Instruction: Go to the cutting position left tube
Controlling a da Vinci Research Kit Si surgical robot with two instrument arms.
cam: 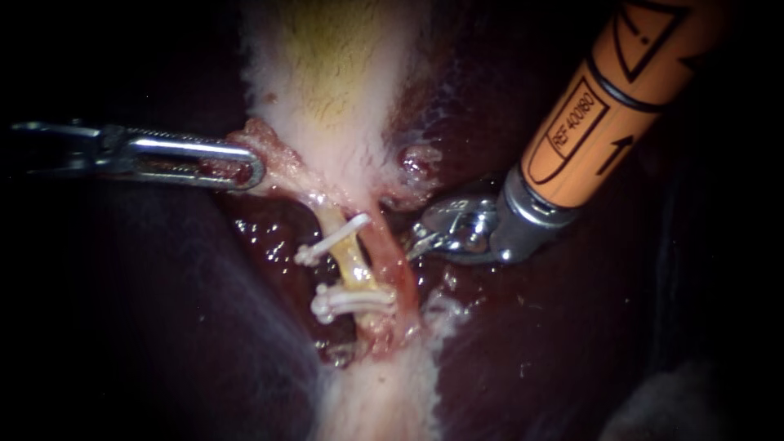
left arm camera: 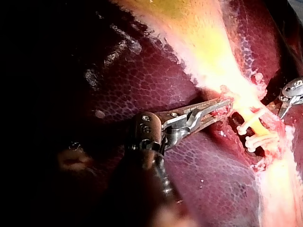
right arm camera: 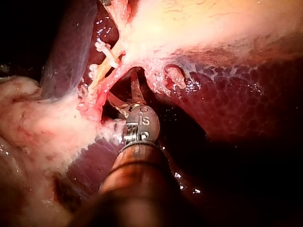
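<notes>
Left instrument's end effector (cam: 245,170), a long slotted pair of polished steel jaws, enters from the frame's left in the endoscope view. It is clamped on a ragged pink flap (cam: 273,159) at the foot of the pale, fuzzy-edged gallbladder (cam: 327,73). The right instrument's end effector (cam: 415,243), thin pointed blades on a steel wrist below an orange shaft, sits right of centre, slightly parted and holding nothing. The left tube (cam: 353,269), yellowish and waxy, runs down the centre. White clips (cam: 351,302) cross it, one higher and a cluster lower, with a bare stretch between them. The glossy red right tube (cam: 394,265) lies between it and the blades. Dark, wet liver (cam: 531,343) surrounds everything.

In the left wrist view, the jaws (left arm camera: 222,105) pinch the flap just beside the left tube (left arm camera: 255,124). The clips are ahead, and the right instrument's steel tip (left arm camera: 291,92) is beyond them.

In the right wrist view, the blades (right arm camera: 121,87) spread in a narrow V inside a dark pocket under the gallbladder's frayed edge. The red tube is just ahead, with the left tube (right arm camera: 104,71) and clips (right arm camera: 106,52) beyond it, untouched.
</notes>
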